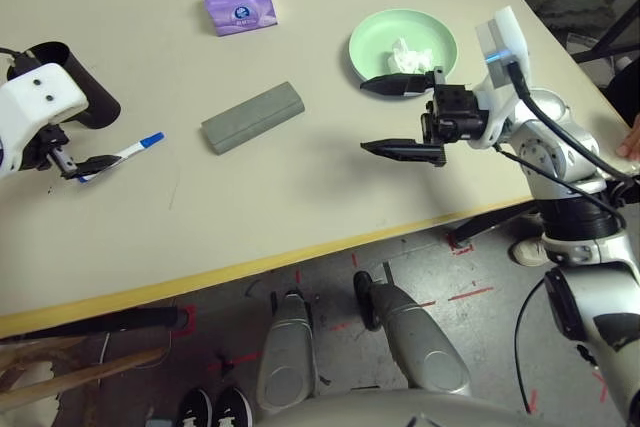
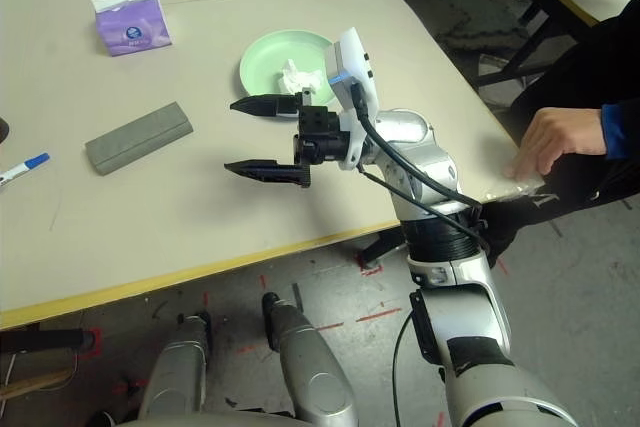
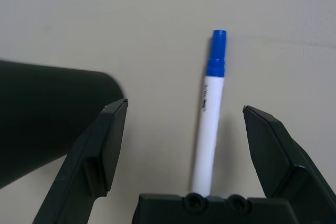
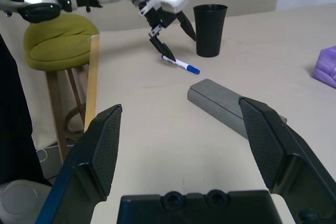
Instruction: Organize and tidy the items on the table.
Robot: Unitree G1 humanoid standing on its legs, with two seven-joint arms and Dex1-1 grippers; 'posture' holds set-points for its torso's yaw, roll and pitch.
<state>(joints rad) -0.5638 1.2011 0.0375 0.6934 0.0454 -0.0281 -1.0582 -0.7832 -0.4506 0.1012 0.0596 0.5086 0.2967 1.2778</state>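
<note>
Looking across your worktop (image 1: 300,197), you have the left end effector (image 3: 184,124) spread wide and gripping nothing, its fingers on either side of the blue-capped marker pen (image 3: 210,114), which lies flat just beside the upright black cup (image 4: 210,22). Your right end effector (image 1: 405,117) hangs above the worktop, also fully spread and empty, pointing toward your left side. The grey glasses case (image 1: 253,117) lies between the two arms. The green plate (image 1: 375,42) sits beyond the right end effector with the crumpled white tissue (image 1: 408,52) on it. The purple tissue box (image 1: 240,2) stands near the far edge. A person's hand (image 2: 555,137) rests by the right corner.
</note>
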